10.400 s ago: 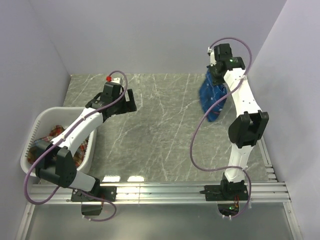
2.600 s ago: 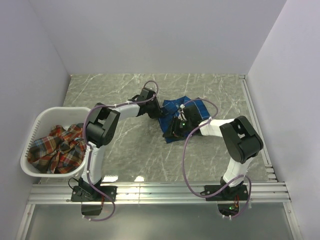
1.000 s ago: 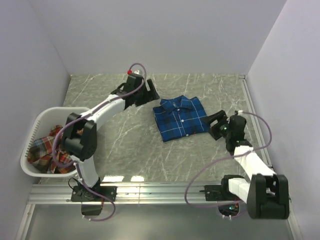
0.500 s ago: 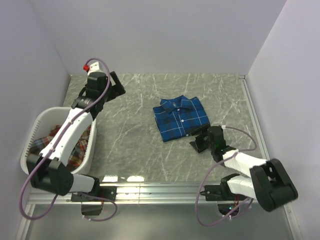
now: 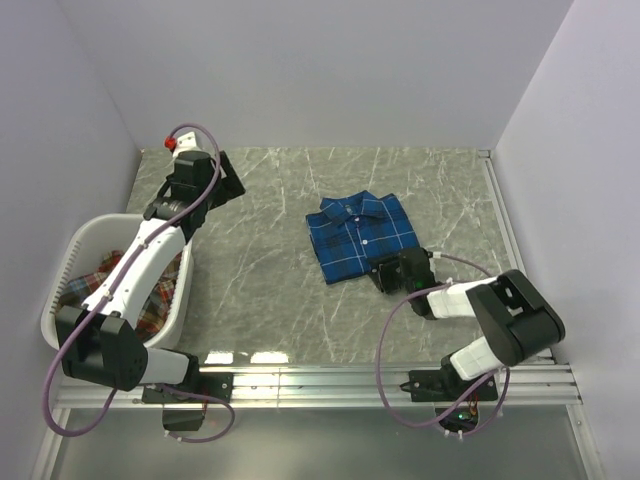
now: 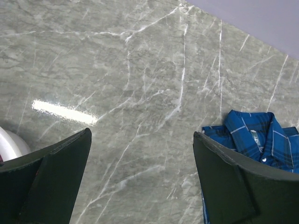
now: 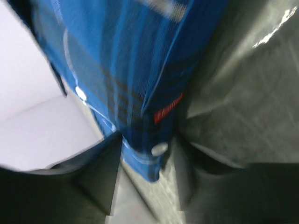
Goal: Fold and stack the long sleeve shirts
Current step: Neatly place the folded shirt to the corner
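A white plastic basket [image 5: 95,224] stands on the grey marbled counter [image 5: 270,280], on the near left of the left pincer [image 5: 222,178]. In the left wrist view a sliver of its rim [image 6: 8,145] shows just beside that pincer's left finger. Pale walls [image 5: 300,70] rise beyond it. Aluminium rails [image 5: 330,378] run along the counter's near edge, nearer than the right pincer [image 5: 385,272].

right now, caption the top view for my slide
Folded blue shirt on the table, right gripper at its near edge, red shirt in the basket.
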Controlling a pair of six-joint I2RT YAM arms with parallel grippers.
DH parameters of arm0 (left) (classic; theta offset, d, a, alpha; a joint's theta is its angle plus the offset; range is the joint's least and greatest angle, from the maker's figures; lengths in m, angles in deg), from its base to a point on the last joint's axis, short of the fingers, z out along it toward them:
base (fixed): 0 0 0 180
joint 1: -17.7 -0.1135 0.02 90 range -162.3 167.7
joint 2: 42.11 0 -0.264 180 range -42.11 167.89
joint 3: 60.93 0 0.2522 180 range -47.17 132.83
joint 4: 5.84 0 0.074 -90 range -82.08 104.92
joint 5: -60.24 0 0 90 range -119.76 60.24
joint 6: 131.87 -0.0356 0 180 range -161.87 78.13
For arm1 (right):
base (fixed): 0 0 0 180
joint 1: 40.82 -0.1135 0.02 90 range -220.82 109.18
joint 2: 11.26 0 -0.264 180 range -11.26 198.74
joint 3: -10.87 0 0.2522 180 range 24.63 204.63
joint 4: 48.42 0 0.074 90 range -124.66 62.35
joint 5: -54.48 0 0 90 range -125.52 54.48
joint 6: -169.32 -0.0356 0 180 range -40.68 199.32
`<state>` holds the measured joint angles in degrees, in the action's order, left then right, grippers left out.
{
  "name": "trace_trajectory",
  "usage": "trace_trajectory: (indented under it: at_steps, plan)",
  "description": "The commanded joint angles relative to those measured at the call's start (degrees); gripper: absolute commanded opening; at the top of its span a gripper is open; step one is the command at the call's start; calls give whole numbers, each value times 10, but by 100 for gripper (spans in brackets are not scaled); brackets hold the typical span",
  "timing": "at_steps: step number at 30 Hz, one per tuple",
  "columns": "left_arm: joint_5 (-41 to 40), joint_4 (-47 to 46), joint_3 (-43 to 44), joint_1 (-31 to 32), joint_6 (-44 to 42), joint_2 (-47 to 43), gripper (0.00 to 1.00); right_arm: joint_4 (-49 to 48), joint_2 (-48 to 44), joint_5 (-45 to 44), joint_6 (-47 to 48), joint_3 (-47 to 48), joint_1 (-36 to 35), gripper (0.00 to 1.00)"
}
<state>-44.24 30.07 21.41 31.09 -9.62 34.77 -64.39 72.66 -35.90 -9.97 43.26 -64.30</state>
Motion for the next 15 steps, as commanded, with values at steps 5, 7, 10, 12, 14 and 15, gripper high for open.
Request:
trace_trajectory:
  at_steps: [5,7,10,12,14,15]
  plan:
    - [4,-16,-3,-11,-3,-7,95,-34,69,-47,-32,62,0,12]
    - [7,-18,-4,-13,-3,-7,95,-41,78,-51,-38,79,8,4]
    - [9,-16,-4,-15,-3,-7,95,-38,99,-58,-31,111,24,0]
    - [9,-17,-4,-16,-3,-6,95,-35,106,-62,-27,133,36,0]
    - [9,-16,-4,-18,-2,-7,95,-31,121,-66,-25,158,43,0]
    - [9,-16,-4,-20,-2,-9,95,-31,128,-66,-21,166,48,0]
